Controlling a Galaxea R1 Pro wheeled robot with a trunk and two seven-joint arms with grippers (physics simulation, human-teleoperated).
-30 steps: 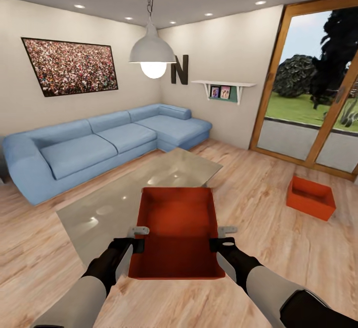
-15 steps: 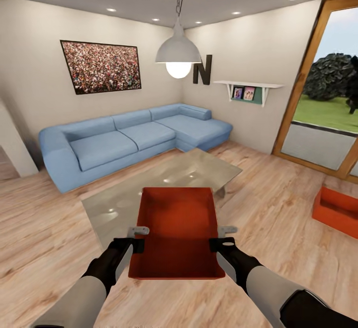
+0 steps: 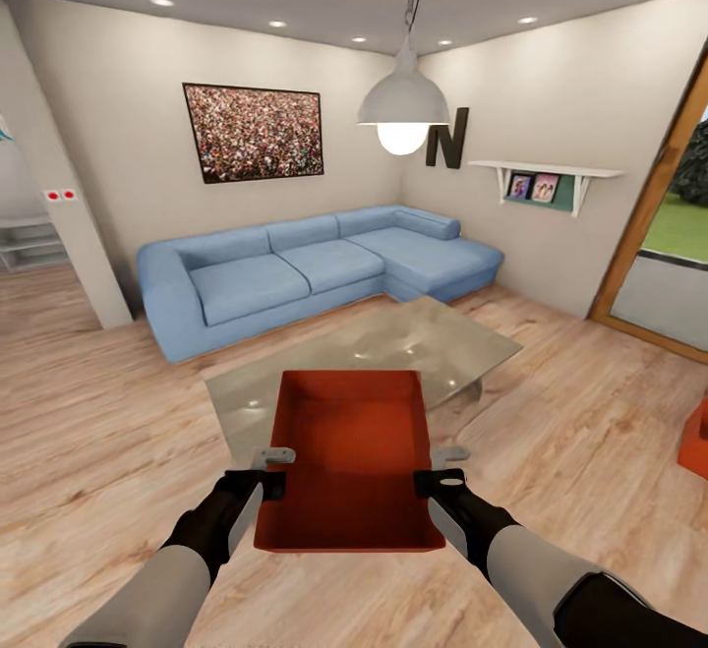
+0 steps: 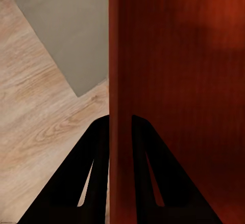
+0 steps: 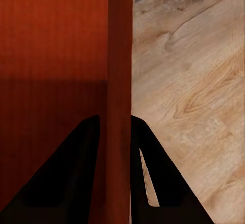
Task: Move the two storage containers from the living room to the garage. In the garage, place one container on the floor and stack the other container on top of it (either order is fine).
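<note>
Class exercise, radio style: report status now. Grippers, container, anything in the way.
Left gripper and right gripper each clamped on a side wall of the carried container. Second container on wood floor at right. Glass coffee table directly ahead.

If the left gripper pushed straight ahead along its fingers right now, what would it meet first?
Nothing soon, probably. The left gripper is clamped on the side wall of the held container, its fingers pointing down toward the wood floor beside the glass table. The floor looks first, though depth is unclear.
</note>
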